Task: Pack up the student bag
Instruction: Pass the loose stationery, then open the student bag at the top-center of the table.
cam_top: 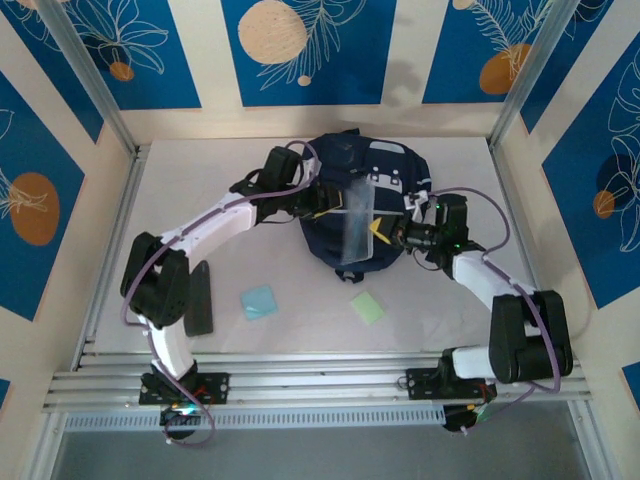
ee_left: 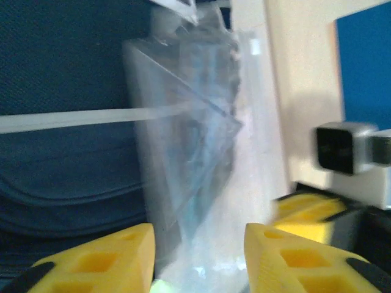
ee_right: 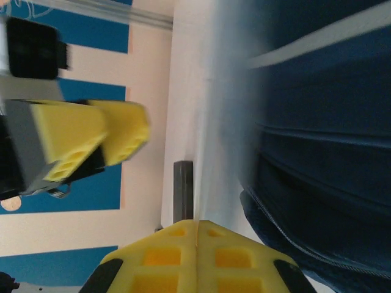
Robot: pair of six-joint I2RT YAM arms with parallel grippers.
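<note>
At far middle of white table (cam_top: 450, 300), student bag (cam_top: 392, 168), clear packet (cam_top: 355, 225) over it. Left gripper (ee_left: 198, 244) part-open, jaws just short of packet. Right gripper (ee_right: 197, 229) pinched closed on packet's edge. Toward near edge, blue card (cam_top: 259, 301), green card (cam_top: 367, 307). Blue-and-cream leaf-print walls (cam_top: 160, 50) around.

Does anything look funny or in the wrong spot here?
Yes. A clear plastic pouch lies slanted across the outside of the student bag, not tucked inside it, with the right pincer pinching its edge. A blue square and a green square lie loose on the table.
</note>
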